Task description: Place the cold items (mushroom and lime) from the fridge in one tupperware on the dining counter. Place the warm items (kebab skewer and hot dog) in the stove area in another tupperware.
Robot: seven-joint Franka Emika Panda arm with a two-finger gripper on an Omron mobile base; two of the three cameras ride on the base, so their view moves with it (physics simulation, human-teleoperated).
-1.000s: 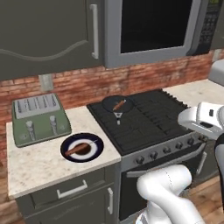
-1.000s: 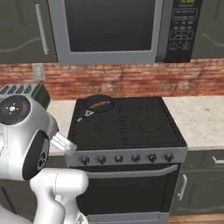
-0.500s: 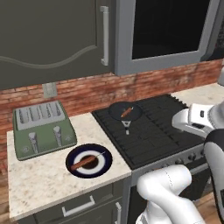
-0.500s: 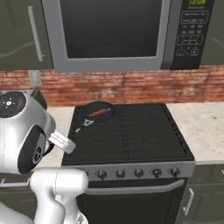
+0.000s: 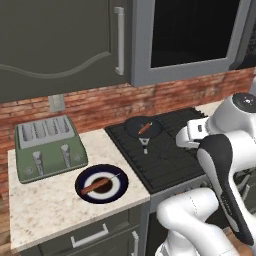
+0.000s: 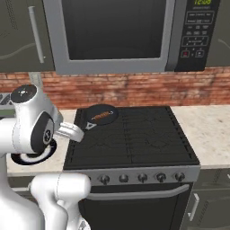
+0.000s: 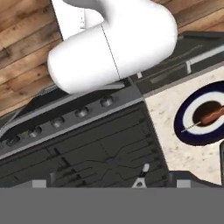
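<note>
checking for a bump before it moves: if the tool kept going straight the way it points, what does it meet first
Most likely the stove top: the hand view looks down on its dark grates, with the plate off to one side. Depth is unclear.

A round plate [image 5: 101, 183] ringed navy, white and dark brown; a sage-green metal toaster [image 5: 48, 146]; a black stove top [image 6: 134, 137]; a red brick wall [image 6: 134, 92]; a speckled beige counter [image 5: 45, 205].
</note>
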